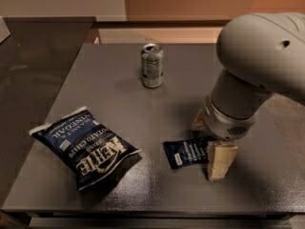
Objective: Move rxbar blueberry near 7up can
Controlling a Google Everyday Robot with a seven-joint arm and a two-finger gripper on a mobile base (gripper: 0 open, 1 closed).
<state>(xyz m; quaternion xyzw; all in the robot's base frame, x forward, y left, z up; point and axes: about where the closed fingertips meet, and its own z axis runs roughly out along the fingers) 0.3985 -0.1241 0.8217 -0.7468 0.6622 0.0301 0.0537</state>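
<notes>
A dark grey table (pixel 114 109), seen from above and in front. A blueberry rxbar (pixel 185 153) lies flat at near right, long side running left to right, white print facing up. A 7up can (pixel 152 65) stands upright at far centre, well apart from the bar, with bare table between them. A big navy Kettle chip bag (pixel 86 144) lies at near left, away from both.

A thick grey arm (pixel 257 56) reaches in from the right. Its gripper (pixel 208 147) points down over the bar's right end, low to the table. Its two cream fingers (pixel 220 160) stand apart – one on the far side of the bar, one on the near side – so the claw is spread wider than the bar and holds nothing. Whether the pads touch the wrapper cannot be told.

The bar is likely light, thin and a little bendy, in slick foil that may slide or crinkle under the pads. The short way across – near edge to far edge – looks like the best place to pinch, and further in from the end would keep the free end from drooping. Lying so flat, it leaves little edge to catch – the fingertips probably need to come right down to the table
</notes>
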